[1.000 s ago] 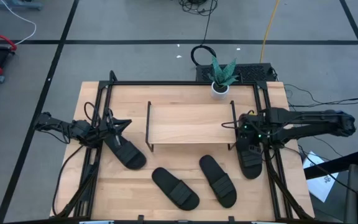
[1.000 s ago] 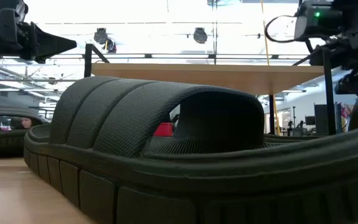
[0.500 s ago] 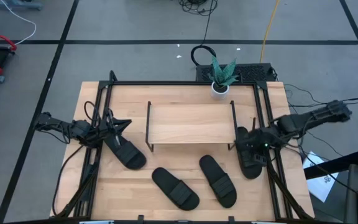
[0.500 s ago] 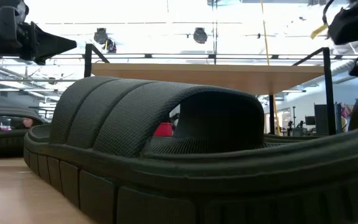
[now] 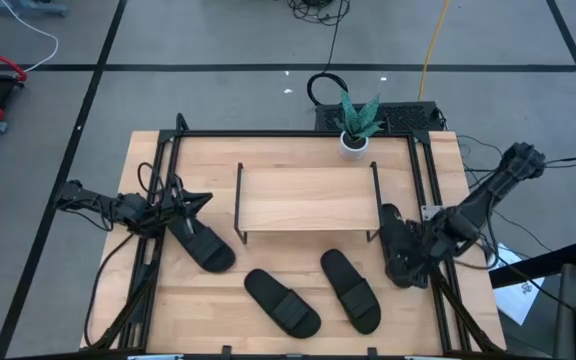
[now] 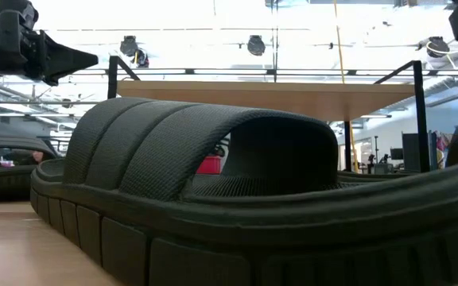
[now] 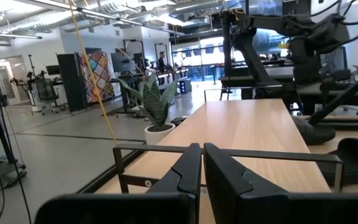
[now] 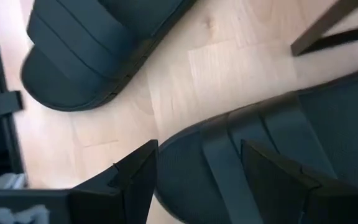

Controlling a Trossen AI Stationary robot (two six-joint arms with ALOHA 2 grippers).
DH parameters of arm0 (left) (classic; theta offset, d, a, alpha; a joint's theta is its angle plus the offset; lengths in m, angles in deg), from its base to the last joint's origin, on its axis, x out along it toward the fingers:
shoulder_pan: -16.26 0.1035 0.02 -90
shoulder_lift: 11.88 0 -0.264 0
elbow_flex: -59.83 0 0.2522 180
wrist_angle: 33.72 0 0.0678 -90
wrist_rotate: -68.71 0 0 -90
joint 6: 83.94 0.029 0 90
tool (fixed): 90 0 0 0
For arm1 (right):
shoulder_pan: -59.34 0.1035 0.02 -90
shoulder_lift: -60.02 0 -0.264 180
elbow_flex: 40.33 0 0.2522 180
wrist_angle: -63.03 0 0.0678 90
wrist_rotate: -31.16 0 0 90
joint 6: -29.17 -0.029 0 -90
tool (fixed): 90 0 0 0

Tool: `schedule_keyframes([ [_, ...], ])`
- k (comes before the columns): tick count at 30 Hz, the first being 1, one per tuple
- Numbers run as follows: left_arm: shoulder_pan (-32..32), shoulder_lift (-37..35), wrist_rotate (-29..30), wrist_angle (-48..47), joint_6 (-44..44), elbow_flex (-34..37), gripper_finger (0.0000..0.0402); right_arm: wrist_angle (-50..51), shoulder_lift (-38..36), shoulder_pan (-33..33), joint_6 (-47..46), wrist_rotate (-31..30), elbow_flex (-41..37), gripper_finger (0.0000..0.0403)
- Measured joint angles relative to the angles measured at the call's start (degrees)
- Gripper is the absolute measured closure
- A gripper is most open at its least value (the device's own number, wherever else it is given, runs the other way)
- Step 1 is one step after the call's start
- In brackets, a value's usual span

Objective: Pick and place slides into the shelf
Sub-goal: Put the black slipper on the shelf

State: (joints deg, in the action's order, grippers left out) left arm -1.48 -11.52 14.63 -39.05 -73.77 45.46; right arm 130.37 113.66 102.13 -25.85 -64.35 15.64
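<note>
Four black slides lie sole-down on the table: one at the left (image 5: pixel 204 246), two toward the near edge (image 5: pixel 282 303) (image 5: pixel 351 291), one at the right (image 5: pixel 398 248). The shelf (image 5: pixel 306 198) stands behind them, nothing on its light top board. My right gripper (image 5: pixel 409 255) is open and points down over the right slide (image 8: pixel 253 143), a finger (image 8: pixel 135 180) on each side of its ribbed strap end. My left gripper (image 5: pixel 196 200) is shut and hovers left of the shelf, above the left slide's far end. My right gripper stands open over the strap end (image 8: pixel 229 155) of the right slide, coming from above, fingers across the slide. I cannot tell whether the fingers touch it. The slide lies flat on the table.
A potted plant (image 5: pixel 356 125) stands at the table's far edge behind the shelf. Black rails (image 5: pixel 426 190) run along the table's sides. One near slide (image 6: pixel 213 183) fills the low view's foreground. Bare wood (image 5: pixel 168 310) shows at the near left corner.
My right gripper has moved from beside the shelf's right end toward the near edge, along the right slide, and tipped down over it; its elbow has swung toward the far side. The slides and my left arm have stayed still.
</note>
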Motion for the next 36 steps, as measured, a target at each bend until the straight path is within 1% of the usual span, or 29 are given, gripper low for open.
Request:
schedule_keyframes([
  [2, 0.0, 0.0, 0.0, -0.07, 0.0, 0.0, 0.0376, 2.27, 1.32, 1.24, 0.14, -2.08, 1.2, 0.0181],
  [6, 0.01, 0.0, 0.0, -0.13, 0.49, 0.0, 0.0376, 9.58, 2.03, 1.12, -0.74, -6.06, 4.88, 0.0181],
  [8, 0.01, 0.01, 0.0, -0.13, 0.61, 0.0, 0.0376, 12.15, 1.67, 0.71, -0.98, -6.66, 6.57, 0.0181],
  [10, 0.0, 0.0, 0.0, -0.13, 0.63, 0.0, 0.0376, 14.05, 1.12, -0.83, -1.34, -4.81, 7.42, 0.0181],
  [13, 0.0, 0.0, 0.0, -0.13, 1.23, 0.0, 0.0376, 17.25, 0.41, -5.04, -0.94, 0.29, 7.61, 0.0181],
  [16, 0.01, 0.01, 0.0, -0.15, 1.52, 0.0, 0.0376, 20.17, 0.17, -9.34, 2.53, 2.75, 7.6, 0.0181],
  [21, 0.0, 0.0, 0.0, -0.73, 1.96, 0.0, 0.0376, 16.38, 0.3, -16.13, 11.8, 5.52, 7.59, 0.0181],
  [24, 0.02, 0.0, 0.0, -1.61, 1.99, 0.0, 0.0376, 14.61, 0.3, -19.0, 14.98, 6.6, 7.59, 0.0181],
  [27, 0.01, 0.02, 0.0, -2.55, 2.05, 0.0, 0.0376, 14.47, 0.3, -20.69, 16.84, 7.33, 7.59, 0.0181],
  [31, 0.0, 0.02, 0.0, -2.81, 2.05, 0.0, 0.0376, 14.8, 0.28, -20.86, 21.93, 7.39, 7.22, 0.0181],
  [36, 0.0, 0.0, 0.0, -2.82, 1.99, 0.0, 0.0376, 13.36, 0.32, -20.78, 27.0, 12.14, 2.67, 0.0181],
])
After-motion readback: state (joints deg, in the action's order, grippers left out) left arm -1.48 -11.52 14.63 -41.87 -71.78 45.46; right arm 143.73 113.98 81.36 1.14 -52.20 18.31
